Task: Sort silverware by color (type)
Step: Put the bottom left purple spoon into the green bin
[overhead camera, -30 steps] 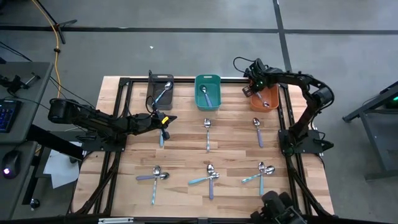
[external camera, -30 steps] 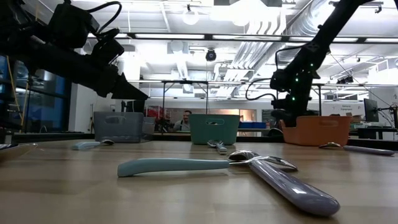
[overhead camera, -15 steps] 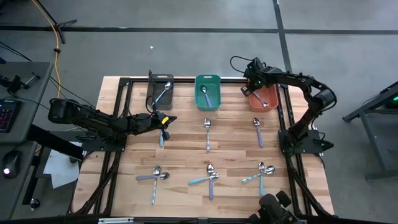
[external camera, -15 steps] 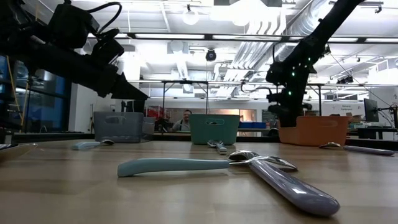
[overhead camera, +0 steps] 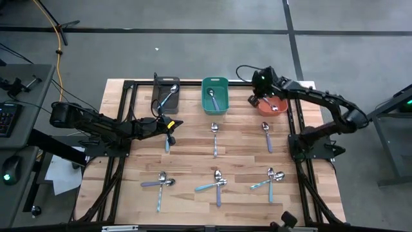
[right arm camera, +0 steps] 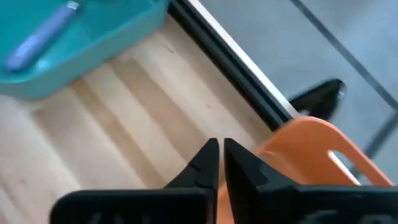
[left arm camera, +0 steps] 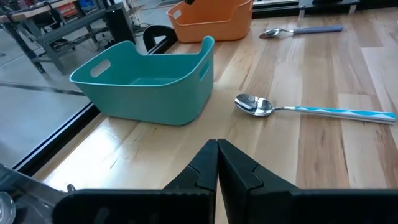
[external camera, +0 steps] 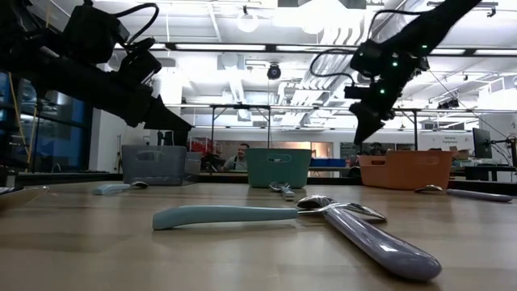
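Nine spoons lay loose on the table (overhead camera: 193, 154) you were working at, and three more sat in the bins. Nearest the front edge were three crossed pairs (overhead camera: 218, 180), each mixing handle colours, which suggests they had been left there as unsorted stock. Farther in, a middle row held single spoons: one (overhead camera: 215, 138) ahead of the teal bin (overhead camera: 215, 96), one (overhead camera: 266, 135) ahead of the orange bin (overhead camera: 272, 103), one partly hidden under your left gripper (overhead camera: 172, 124). That gripper hung well above the table with its fingers pressed together and nothing between them, apparently waiting. At the far edge, the grey bin (overhead camera: 165, 94) held a light blue spoon, the teal bin a purple one, the orange bin a spoon (overhead camera: 275, 107) whose handle colour could not be told. Your right gripper (overhead camera: 256, 96) hovered at the orange bin's inner rim, fingers nearly closed and empty, probably because its spoon already lay in the bin.
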